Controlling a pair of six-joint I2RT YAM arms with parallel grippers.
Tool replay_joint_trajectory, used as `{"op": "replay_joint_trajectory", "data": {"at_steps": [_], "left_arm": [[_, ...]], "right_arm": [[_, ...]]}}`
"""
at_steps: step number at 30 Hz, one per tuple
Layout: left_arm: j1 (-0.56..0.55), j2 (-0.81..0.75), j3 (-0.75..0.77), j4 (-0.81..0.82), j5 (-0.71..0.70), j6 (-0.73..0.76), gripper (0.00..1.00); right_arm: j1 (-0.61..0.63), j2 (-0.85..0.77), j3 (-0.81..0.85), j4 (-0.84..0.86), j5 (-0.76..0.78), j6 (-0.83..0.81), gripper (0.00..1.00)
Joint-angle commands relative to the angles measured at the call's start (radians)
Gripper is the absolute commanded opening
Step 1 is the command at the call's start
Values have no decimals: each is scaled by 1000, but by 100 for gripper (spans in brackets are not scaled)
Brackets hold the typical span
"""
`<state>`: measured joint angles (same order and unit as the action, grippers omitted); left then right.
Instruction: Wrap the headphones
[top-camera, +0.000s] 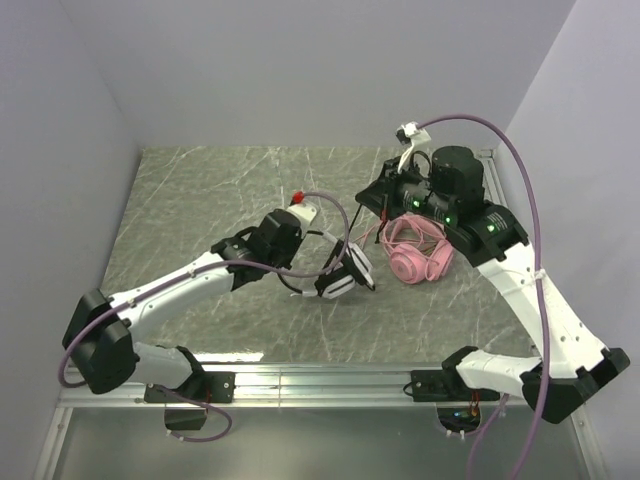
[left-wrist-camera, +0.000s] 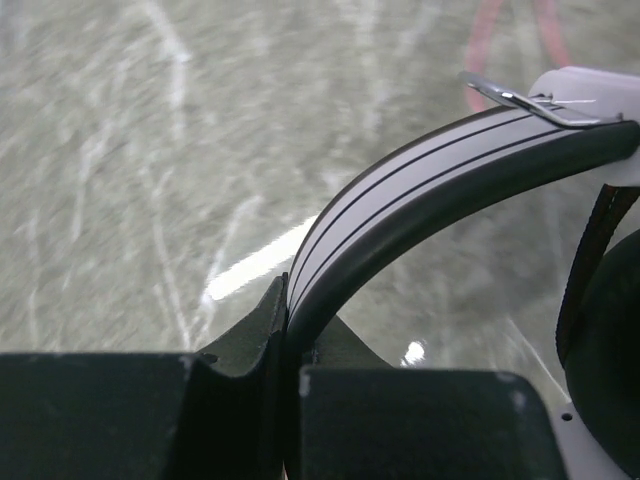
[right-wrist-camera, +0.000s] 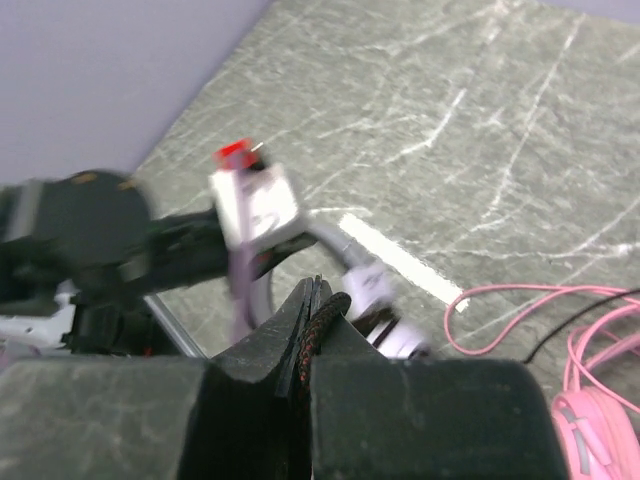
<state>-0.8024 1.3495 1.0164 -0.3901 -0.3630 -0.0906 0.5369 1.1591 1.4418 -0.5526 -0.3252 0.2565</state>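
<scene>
From above: black-and-white headphones (top-camera: 342, 278) mid-worktop (top-camera: 200, 190), gripped by the left end effector (top-camera: 312, 248); pink headphones (top-camera: 415, 252) lying just beside, under the right end effector (top-camera: 368, 204). At the left wrist: pinched nearly shut on the headband (left-wrist-camera: 430, 190), apparently stiff, smooth and light, a sound hold. At the right wrist: fully clamped on the thin braided black cable (right-wrist-camera: 320, 322), limp and probably tangle-prone.

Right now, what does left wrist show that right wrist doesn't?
Left wrist only: left hand shut on the black-and-white headset's headband. Right wrist only: right hand shut on the black cable, the pink headset at lower right, the left arm blurred behind. Both: the marbled table.
</scene>
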Motion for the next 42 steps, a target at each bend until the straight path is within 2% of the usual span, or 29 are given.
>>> {"op": "replay_joint_trajectory", "data": {"at_steps": [1,4,6,12,15,21,25,30,38,42], "left_arm": [[-18,-108,-25,79,235,80,0],[-23,-166,-62,82,405,220,0],[-23,-188,-78,79,532,258,0],[-21,-217,-67,85,614,230,0],[-6,-225,-62,89,720,227,0],[72,-259,-73,175,860,126,0],[150,-248,-64,226,956,-10,0],[193,-201,-1,201,840,-182,0],[293,-121,62,171,914,-351,0],[353,-29,99,137,1018,-414,0]], "right_arm": [[-40,27,37,74,-5,4,0],[-74,36,5,103,-29,13,0],[-100,39,-17,125,-43,18,0],[-176,24,-75,164,-74,47,0],[-207,24,-110,180,-86,59,0],[-261,7,-211,244,-115,84,0],[-275,10,-259,279,-124,87,0],[-279,11,-326,321,-127,99,0],[-291,-25,-451,433,-140,128,0],[-295,-62,-488,474,-138,127,0]]}}
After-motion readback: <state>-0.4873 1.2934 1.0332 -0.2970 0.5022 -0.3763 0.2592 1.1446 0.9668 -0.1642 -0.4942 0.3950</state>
